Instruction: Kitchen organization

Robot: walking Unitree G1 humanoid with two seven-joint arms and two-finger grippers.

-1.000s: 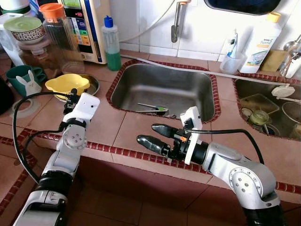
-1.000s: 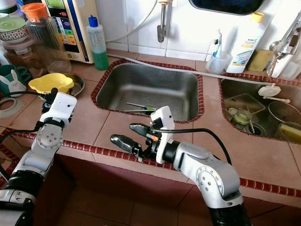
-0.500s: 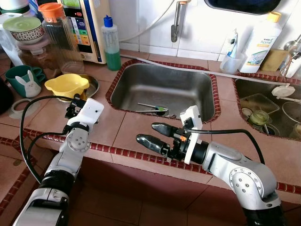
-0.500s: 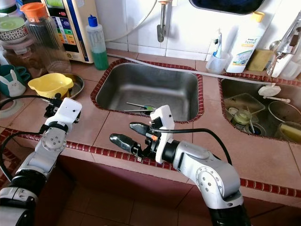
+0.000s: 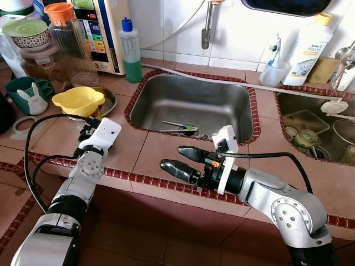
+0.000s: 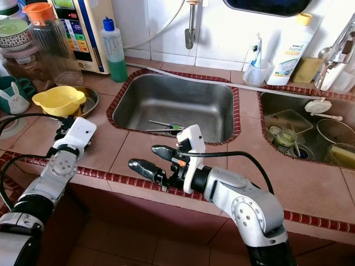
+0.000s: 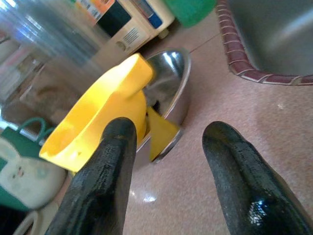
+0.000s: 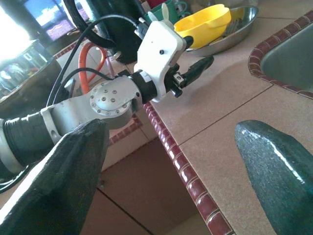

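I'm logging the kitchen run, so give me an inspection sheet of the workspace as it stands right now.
Surface: tiled counter with red-brown edging, two sunken sinks.
Job's things: yellow bowl sits tilted in a steel dish; utensils lie in the middle sink.
Clutter: green soap bottle, jar with orange lid, green bunny mug, detergent bottle.
Grippers: left gripper open, pointed at the yellow bowl, not touching; right gripper open above the counter's front edge.
Cables: black cable loops beside the left arm.
Surroundings: white tiled wall, tap.
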